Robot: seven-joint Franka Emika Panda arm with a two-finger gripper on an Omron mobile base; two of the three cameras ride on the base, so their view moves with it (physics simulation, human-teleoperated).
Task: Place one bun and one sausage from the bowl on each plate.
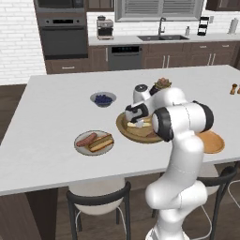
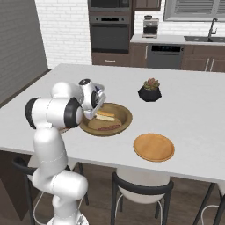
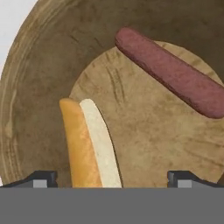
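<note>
The wooden bowl [image 1: 123,127] [image 2: 125,115] [image 3: 26,83] sits mid-table with one bun [image 3: 89,144] [image 2: 105,116] and one reddish sausage [image 3: 173,74] [image 2: 110,128] in it. My gripper [image 3: 113,179] [image 1: 134,123] is open, low over the bowl. The bun's near end lies between the fingertips [image 3: 43,178], closer to the left one. The sausage lies apart, further on. The grey-rimmed plate [image 1: 80,147] to the bowl's left holds a sausage [image 1: 86,139] and a bun [image 1: 101,143]. The orange plate [image 1: 213,142] [image 2: 154,146] on the other side is bare.
A small grey bowl of berries [image 1: 103,99] stands behind the plates on the left. A black pot with a plant [image 1: 162,85] [image 2: 150,90] stands behind the wooden bowl. A small shaker [image 1: 233,88] is at the far right. Stools line the table's near edge.
</note>
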